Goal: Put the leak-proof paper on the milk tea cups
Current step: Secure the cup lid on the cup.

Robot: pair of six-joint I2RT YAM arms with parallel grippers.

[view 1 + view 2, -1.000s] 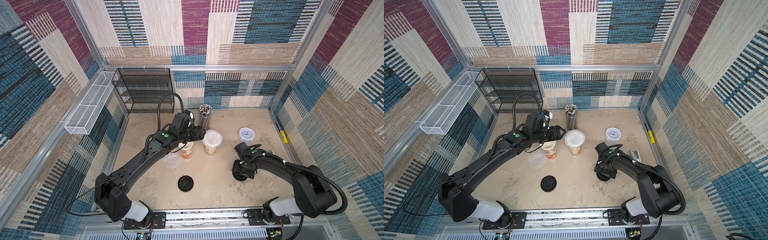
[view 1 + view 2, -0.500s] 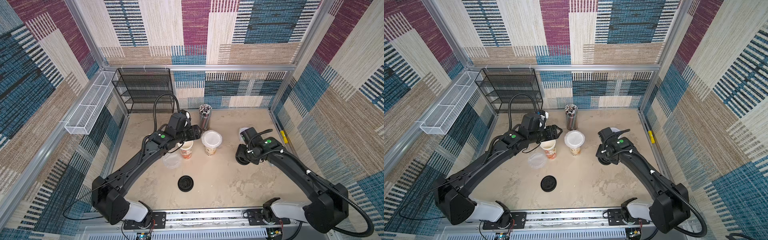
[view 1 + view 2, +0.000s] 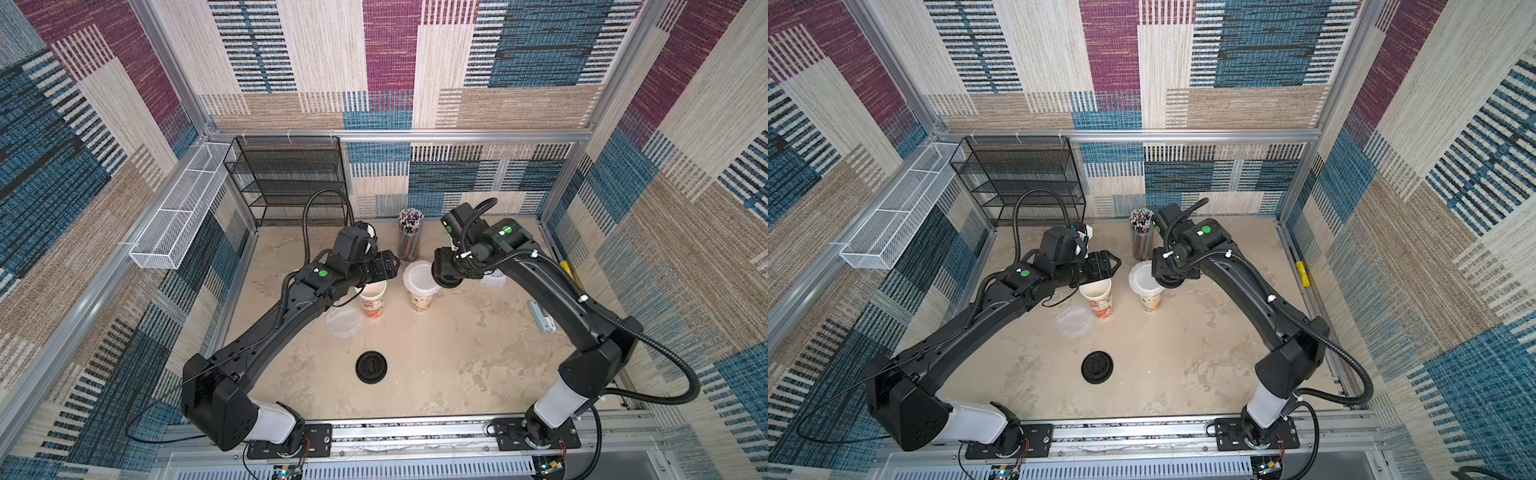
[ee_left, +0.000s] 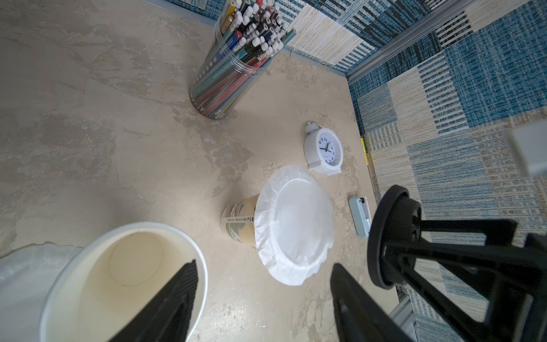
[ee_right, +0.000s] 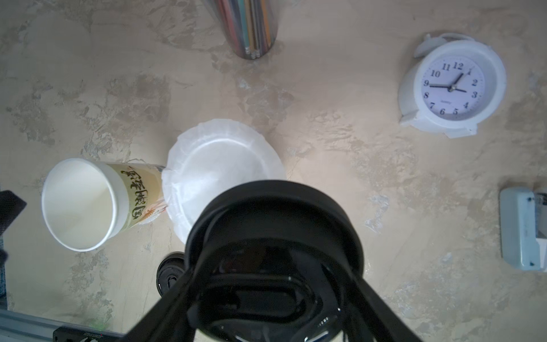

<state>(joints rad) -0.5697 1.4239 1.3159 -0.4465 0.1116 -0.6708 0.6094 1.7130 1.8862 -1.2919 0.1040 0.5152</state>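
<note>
In both top views the red-orange printed milk tea cup [image 3: 372, 297] [image 3: 1100, 301] stands open. The beige-brown cup [image 3: 420, 300] [image 4: 241, 220] to its right has a sheet of leak-proof paper [image 3: 417, 276] [image 4: 293, 225] [image 5: 222, 165] over its mouth. A second sheet [image 3: 343, 322] [image 3: 1074, 322] lies flat on the table, left of the red-orange cup. My left gripper [image 3: 386, 266] [image 4: 263, 296] hangs open and empty over the open cup's far rim. My right gripper [image 3: 442, 270] [image 5: 273, 260] is shut on a black round lid [image 5: 272, 207] [image 4: 390, 234] beside and just over the covered cup's right edge.
Another black lid [image 3: 371, 366] lies on the table in front of the cups. The clear pen holder [image 3: 409, 237] stands behind them. A white clock [image 4: 324, 151] [image 5: 451, 88] and a pale blue box [image 3: 542, 318] lie to the right. A black wire rack [image 3: 291, 183] stands back left.
My right gripper rose from the table at the front right with the black lid and swung back and left to the covered cup. My left arm hardly moved.
</note>
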